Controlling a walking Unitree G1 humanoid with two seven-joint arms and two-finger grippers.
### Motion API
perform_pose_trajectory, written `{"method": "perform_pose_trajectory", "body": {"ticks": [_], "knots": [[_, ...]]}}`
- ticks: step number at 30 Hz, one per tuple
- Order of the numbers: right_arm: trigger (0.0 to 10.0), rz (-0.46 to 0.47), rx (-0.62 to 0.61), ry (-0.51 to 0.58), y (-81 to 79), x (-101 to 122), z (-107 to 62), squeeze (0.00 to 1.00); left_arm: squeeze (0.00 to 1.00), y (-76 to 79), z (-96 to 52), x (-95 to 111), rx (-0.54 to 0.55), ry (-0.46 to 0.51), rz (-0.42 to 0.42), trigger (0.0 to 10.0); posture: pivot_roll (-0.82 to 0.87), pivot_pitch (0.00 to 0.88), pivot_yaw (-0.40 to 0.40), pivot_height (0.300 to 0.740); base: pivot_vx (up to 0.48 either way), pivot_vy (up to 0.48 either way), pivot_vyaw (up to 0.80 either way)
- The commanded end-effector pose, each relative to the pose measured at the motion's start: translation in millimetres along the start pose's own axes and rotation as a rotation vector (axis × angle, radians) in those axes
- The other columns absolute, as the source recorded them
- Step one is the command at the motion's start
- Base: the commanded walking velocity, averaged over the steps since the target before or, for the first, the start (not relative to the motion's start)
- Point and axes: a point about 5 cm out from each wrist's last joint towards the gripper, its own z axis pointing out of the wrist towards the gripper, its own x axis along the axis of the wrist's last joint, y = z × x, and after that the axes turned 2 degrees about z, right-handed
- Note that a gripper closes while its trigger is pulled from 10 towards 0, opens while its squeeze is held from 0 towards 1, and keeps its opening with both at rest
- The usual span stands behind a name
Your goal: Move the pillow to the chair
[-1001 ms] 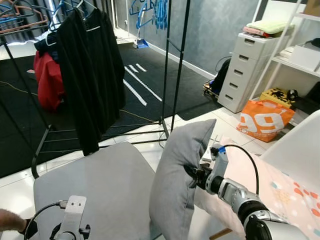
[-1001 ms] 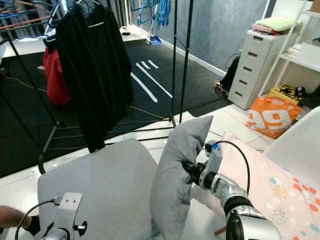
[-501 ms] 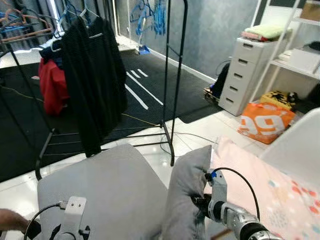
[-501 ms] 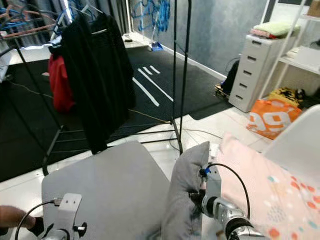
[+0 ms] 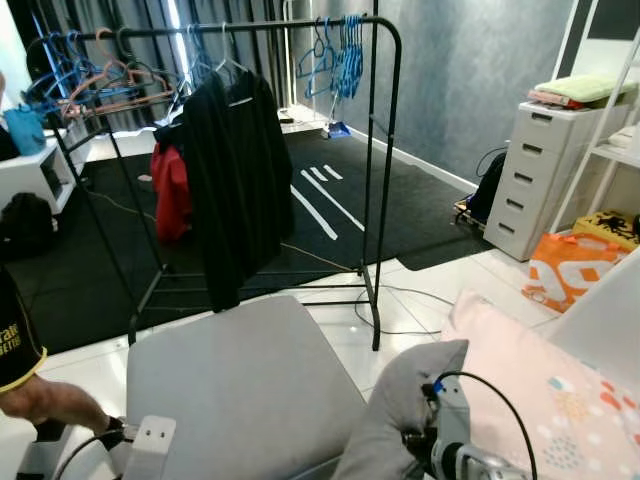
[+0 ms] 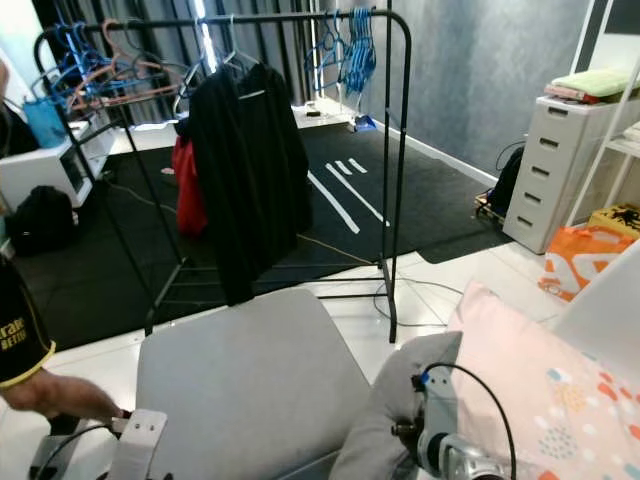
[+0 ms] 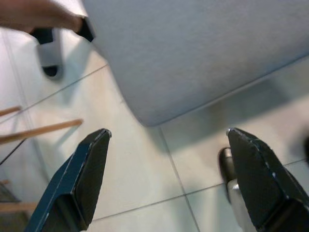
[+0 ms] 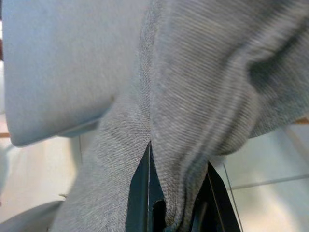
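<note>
Upright, grey pillow point(image 5: 400, 420) pinched in right gripper's point(image 8: 176, 212) fingers beside chair point(image 5: 240, 390); left gripper point(image 7: 166, 181) spread.

The two head cameras looked forward and down across a grey chair seat point(image 5: 240, 385) toward a black clothes rack point(image 5: 385, 180) and white drawers point(image 6: 545, 170), sharing nearly the same scene from slightly offset positions. The left wrist camera faced down along the left tool point(image 7: 166, 186) at the seat's corner and the tiled floor point(image 7: 140, 179). The right wrist camera sat very close against the grey pillow point(image 8: 193, 82).
</note>
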Motion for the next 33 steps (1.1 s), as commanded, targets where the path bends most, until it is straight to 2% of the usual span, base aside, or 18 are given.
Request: {"method": "perform_pose_trajectory", "body": {"ticks": [1, 4, 13, 21, 33], "knots": [[10.0, -0.012, 0.015, 0.023, -3.4, 4.5, 1.4, 0.0, 0.0, -0.5, 1.2, 7.6, -0.004, 0.019, 0.017, 10.0, -0.11, 0.02, -0.034, 0.74, 0.0, 0.0, 0.0], [10.0, 0.009, 0.019, 0.03, -4.0, 4.4, 1.6, 0.0, 0.0, -0.2, 1.2, 7.6, -0.006, 0.019, 0.021, 10.0, -0.11, 0.02, -0.034, 0.74, 0.0, 0.0, 0.0], [10.0, 0.004, 0.055, 0.04, -7.9, 4.1, 2.5, 0.0, 0.0, 0.2, 0.9, 6.3, -0.011, 0.018, 0.029, 10.0, -0.1, 0.022, -0.024, 0.74, 0.0, 0.0, 0.75], [10.0, 0.064, 0.096, 0.114, -9.4, 11.5, 1.9, 0.0, 0.0, 0.4, 0.6, 4.5, -0.014, 0.016, 0.029, 10.0, -0.1, 0.018, -0.024, 0.74, 0.0, 0.0, 0.74], [10.0, 0.074, 0.112, 0.125, -8.2, 12.7, 0.7, 0.0, 0.0, 1.6, 0.1, 1.6, -0.021, 0.01, 0.038, 10.0, -0.1, 0.005, -0.023, 0.74, 0.0, 0.0, 0.74]]}}
